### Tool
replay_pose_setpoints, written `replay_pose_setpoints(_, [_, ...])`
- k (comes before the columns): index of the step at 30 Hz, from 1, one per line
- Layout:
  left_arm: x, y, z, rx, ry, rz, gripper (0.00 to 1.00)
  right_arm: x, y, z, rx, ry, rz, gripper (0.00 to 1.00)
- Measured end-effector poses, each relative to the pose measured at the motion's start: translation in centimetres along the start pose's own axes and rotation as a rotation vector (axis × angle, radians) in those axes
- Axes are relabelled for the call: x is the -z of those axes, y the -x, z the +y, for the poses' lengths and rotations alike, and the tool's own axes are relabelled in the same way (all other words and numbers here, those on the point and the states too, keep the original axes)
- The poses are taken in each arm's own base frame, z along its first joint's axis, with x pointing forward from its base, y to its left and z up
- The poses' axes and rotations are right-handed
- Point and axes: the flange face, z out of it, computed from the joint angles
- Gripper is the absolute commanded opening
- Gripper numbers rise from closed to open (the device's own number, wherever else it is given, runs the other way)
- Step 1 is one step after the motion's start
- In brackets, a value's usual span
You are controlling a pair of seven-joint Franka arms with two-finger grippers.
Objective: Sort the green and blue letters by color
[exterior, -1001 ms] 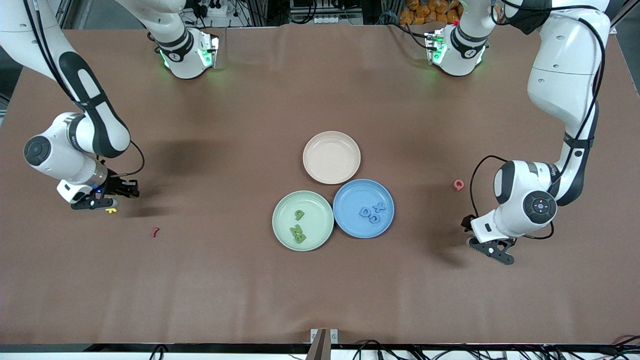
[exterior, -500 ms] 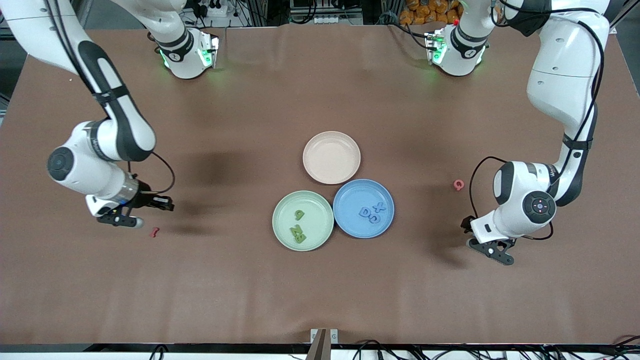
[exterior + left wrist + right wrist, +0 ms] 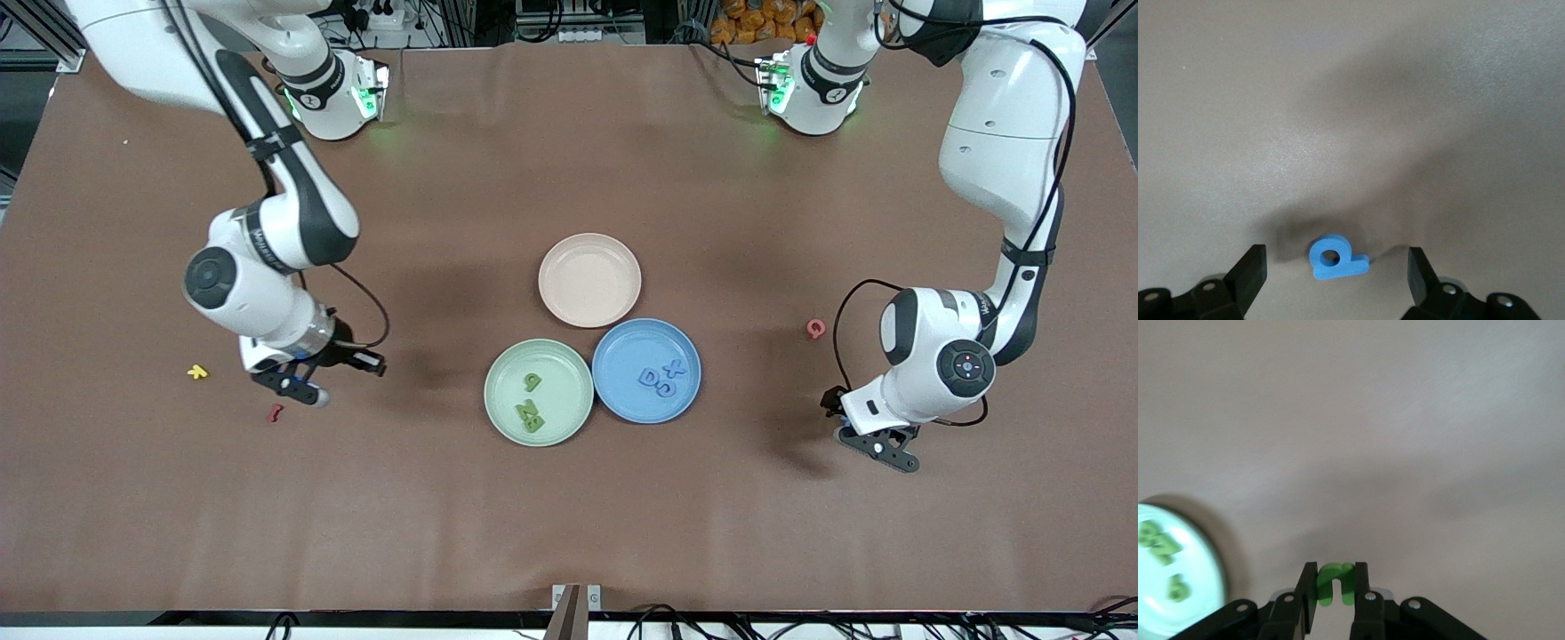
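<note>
My right gripper (image 3: 298,389) is shut on a green letter (image 3: 1336,582) shaped like a u, over bare table beside the dark red letter. The green plate (image 3: 569,369) holds three green letters (image 3: 530,414) and also shows in the right wrist view (image 3: 1198,570). Three blue letters (image 3: 660,378) lie in the blue plate (image 3: 622,400). My left gripper (image 3: 878,449) hangs open low over the table at the left arm's end. A blue letter P (image 3: 1335,257) lies flat between its spread fingers (image 3: 1253,267), touching neither. The front view hides that P under the hand.
An empty pink plate (image 3: 589,279) touches only the blue plate on the side farther from the camera. A pink Q-like letter lies near the left arm. A yellow letter (image 3: 197,372) and a dark red letter (image 3: 276,412) lie near the right gripper.
The right arm has swung from over the yellow letter toward the plates, still shut on the green letter, and the yellow letter now shows. The left arm has barely moved.
</note>
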Motion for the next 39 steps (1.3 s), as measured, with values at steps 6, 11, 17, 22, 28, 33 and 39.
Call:
replay_pose_setpoints(6, [-0.1,-0.1,0.1,0.003,0.005,0.010,0.94,-0.5,2.2,-4.7,-0.072,-0.016,-0.001,0.00])
replay_pose_setpoints(11, [-0.1,-0.2,0.1,0.011,0.010,0.022,0.93,-1.4,2.8,-7.2,-0.119,-0.015,0.004,0.00])
replay_pose_setpoints(17, [-0.2,-0.3,0.1,0.015,0.010,0.030,0.91,-2.2,2.8,-8.8,-0.154,-0.020,0.005,0.00])
replay_pose_setpoints(22, [-0.3,-0.2,0.0,0.016,0.008,0.036,0.88,-2.4,2.9,-10.0,-0.173,-0.027,0.007,0.00])
replay_pose_setpoints(28, [-0.7,0.1,-0.2,0.022,0.009,0.039,0.79,-2.8,3.5,-11.3,-0.211,-0.028,0.009,0.00])
replay_pose_setpoints(33, [-0.7,0.0,-0.1,0.029,0.016,0.048,0.69,-3.2,4.1,-12.3,-0.252,-0.029,0.006,0.00])
replay_pose_setpoints(39, [-0.6,0.0,-0.1,0.032,0.015,0.055,0.69,-4.2,5.0,-14.6,-0.306,-0.040,0.003,0.00])
